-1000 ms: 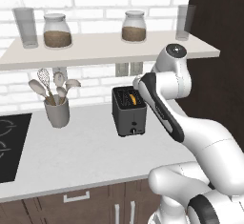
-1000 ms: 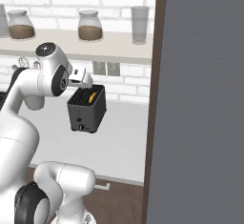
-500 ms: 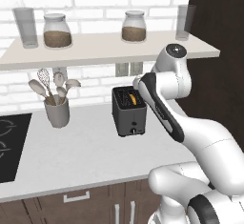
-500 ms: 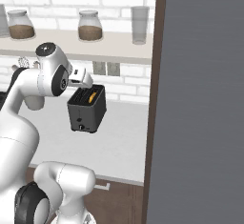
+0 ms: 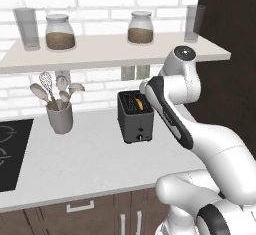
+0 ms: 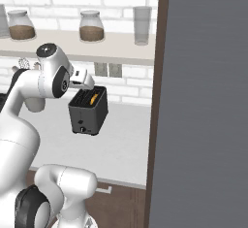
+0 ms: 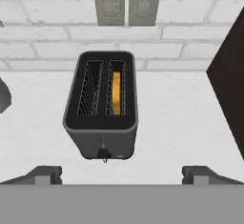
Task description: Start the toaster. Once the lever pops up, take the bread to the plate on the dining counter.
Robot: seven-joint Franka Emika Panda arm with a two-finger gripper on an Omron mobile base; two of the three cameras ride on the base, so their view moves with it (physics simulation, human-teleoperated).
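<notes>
Jaws spread wide and empty, hovering above the toaster [image 7: 101, 105], bread [image 7: 116, 92] in its right slot

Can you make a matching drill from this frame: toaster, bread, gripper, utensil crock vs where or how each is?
Things:
1. toaster
2. bread
3. gripper
4. utensil crock

States:
A. open, holding nothing
B. down in a slot
C. on the counter below the wall outlets
D. beside the cooktop, holding spoons and a whisk

Pairs: 1-C, 2-B, 3-A, 4-D

Even, bright, seemingly shadowless render
</notes>
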